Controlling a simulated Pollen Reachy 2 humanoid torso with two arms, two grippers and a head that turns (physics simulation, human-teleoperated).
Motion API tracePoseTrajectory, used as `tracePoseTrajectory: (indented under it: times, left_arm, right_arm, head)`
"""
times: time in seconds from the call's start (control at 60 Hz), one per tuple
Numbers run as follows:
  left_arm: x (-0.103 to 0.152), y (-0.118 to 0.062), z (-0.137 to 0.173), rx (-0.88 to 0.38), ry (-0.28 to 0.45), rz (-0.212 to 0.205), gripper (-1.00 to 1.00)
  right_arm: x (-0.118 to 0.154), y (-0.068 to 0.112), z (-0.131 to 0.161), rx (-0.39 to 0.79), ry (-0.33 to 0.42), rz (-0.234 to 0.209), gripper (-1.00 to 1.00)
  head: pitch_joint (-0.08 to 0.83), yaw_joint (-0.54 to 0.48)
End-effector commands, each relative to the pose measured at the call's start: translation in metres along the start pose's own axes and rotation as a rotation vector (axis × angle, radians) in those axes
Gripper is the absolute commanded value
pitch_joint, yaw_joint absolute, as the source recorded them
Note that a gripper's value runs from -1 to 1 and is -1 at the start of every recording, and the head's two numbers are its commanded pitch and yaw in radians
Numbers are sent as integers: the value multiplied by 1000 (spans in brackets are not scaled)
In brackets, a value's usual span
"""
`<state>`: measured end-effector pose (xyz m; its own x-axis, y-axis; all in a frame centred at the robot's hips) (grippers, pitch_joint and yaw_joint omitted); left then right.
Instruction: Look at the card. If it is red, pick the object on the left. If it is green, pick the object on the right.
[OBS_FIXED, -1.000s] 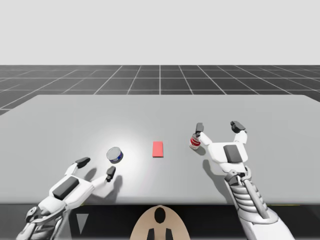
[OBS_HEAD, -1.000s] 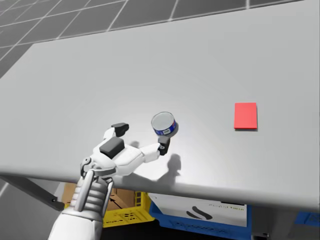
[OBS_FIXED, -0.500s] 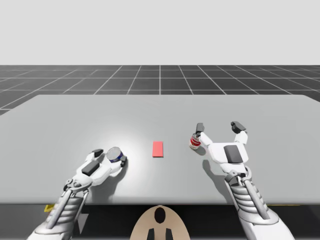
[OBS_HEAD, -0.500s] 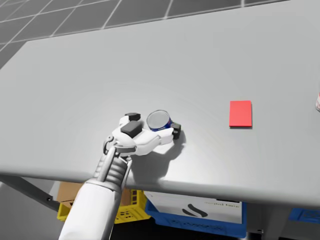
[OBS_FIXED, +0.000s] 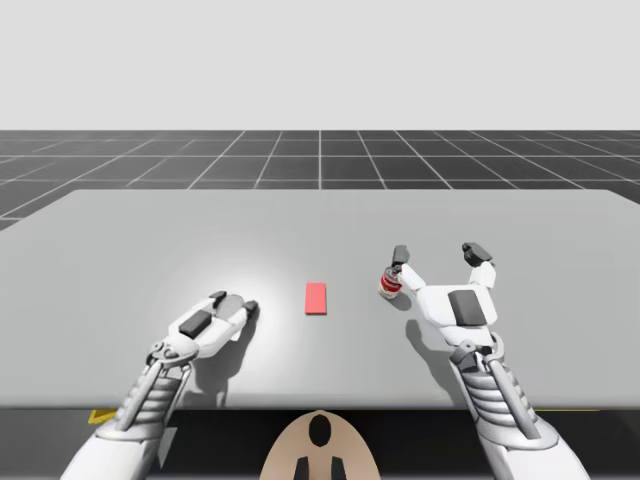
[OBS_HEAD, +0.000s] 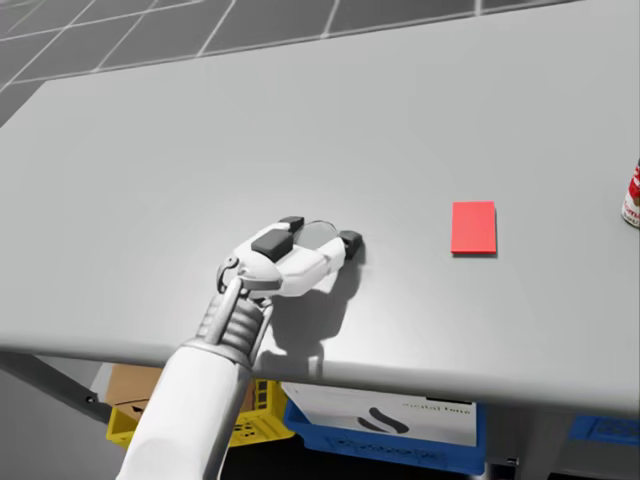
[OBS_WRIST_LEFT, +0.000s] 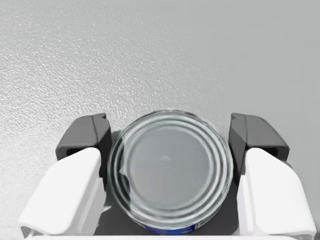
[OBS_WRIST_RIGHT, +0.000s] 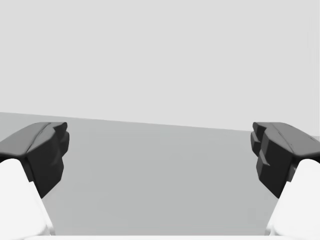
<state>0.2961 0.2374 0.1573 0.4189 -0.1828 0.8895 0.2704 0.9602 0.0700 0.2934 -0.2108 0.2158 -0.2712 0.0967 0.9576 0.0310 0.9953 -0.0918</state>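
A red card (OBS_FIXED: 316, 298) (OBS_HEAD: 473, 227) lies flat at the table's middle. Left of it stands a low blue can with a silver lid (OBS_WRIST_LEFT: 170, 170). My left gripper (OBS_FIXED: 234, 303) (OBS_HEAD: 320, 231) (OBS_WRIST_LEFT: 170, 135) reaches over it from above, and its dark pads (OBS_WRIST_LEFT: 90, 137) press the can's rim from both sides. A small red can (OBS_FIXED: 389, 285) (OBS_HEAD: 631, 195) stands upright right of the card. My right gripper (OBS_FIXED: 437, 252) (OBS_WRIST_RIGHT: 160, 150) is open, with its left finger just beside the red can and nothing between the fingers.
The grey table (OBS_FIXED: 320, 220) stretches wide behind and to both sides. Under its front edge sit a yellow crate (OBS_HEAD: 240, 425), a blue crate (OBS_HEAD: 380, 440) and a cardboard box (OBS_HEAD: 135, 385).
My left arm has pushed forward over the blue can and its fingers have come in against it. The right arm is still. My head has turned slightly right.
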Motion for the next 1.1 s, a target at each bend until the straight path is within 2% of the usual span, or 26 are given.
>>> tracePoseTrajectory:
  times: [0.017,0.233,0.317,0.333,0.467,0.583,0.7,0.867,1.1]
  left_arm:
    - [-12,-3,2,-9,46,-4,982]
    - [-10,-7,6,-11,37,-16,981]
    - [-11,-7,6,-12,37,-15,959]
    - [-11,-7,6,-14,37,-15,954]
    - [-11,-8,5,-19,38,-17,968]
    - [-11,-9,5,-20,39,-18,961]
    - [-4,-10,10,-24,23,-25,1000]
    - [26,-7,22,-15,-43,-37,997]
    - [73,-1,43,21,-149,-92,967]
  right_arm:
    - [0,5,1,-5,4,-27,-1000]
    - [0,5,1,-6,3,-28,-1000]
    - [0,4,1,-7,3,-28,-1000]
    - [-1,5,1,-7,5,-27,-1000]
    - [-1,4,1,-9,7,-29,-1000]
    - [-1,4,1,-11,6,-30,-1000]
    - [-1,3,1,-12,6,-30,-1000]
    - [-1,2,0,-16,7,-24,-1000]
    - [0,0,-1,-23,6,-23,-1000]
  head:
    - [720,330]
    - [680,332]
    - [601,337]
    - [558,339]
    - [398,342]
    - [331,347]
    - [308,349]
    - [290,345]
    - [264,345]
